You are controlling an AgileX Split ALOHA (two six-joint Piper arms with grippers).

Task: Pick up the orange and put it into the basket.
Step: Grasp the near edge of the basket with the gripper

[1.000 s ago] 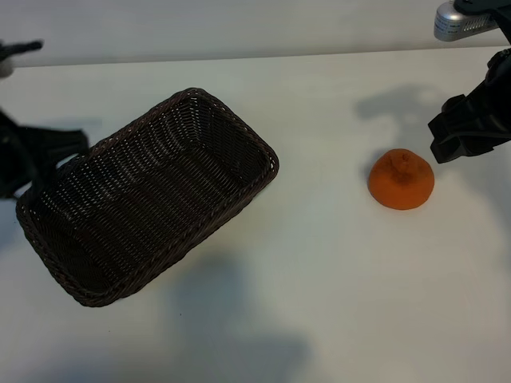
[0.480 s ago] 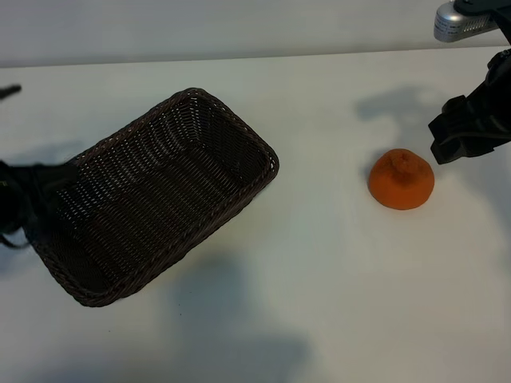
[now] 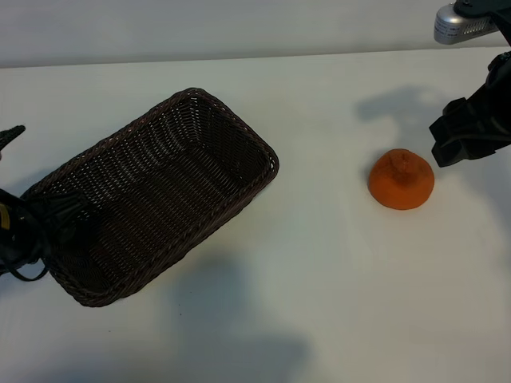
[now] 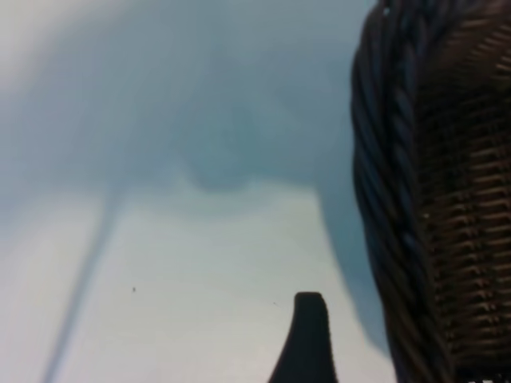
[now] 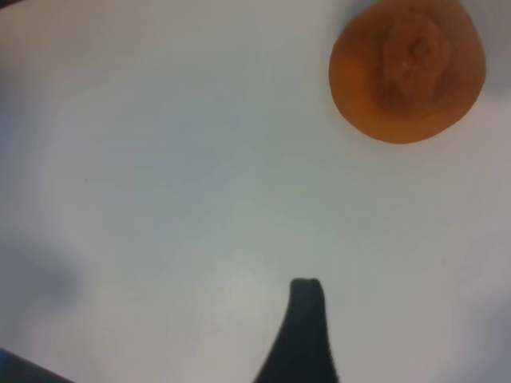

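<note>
Since a second ago your left arm has slid down along the basket's near-left end, and its left pincer point(image 3: 24, 231) now sits low at the exterior view's left edge, against the basket's short end. From the pictures you cannot tell how wide that pincer stands; its wrist view shows one dark fingertip point(image 4: 307, 339) over bare bench with the braided rim just beside it, nothing between. Your right pincer point(image 3: 463, 144) hangs at the far right, spread wide and holding nothing, just beside the orange point(image 3: 401, 179) on its right side but apart from it. That orange rests on the white bench point(image 3: 319, 279), knob upward, well apart from the basket point(image 3: 160, 199). This dark woven basket lies at an angle on the bench, left of centre, with nothing inside.
</note>
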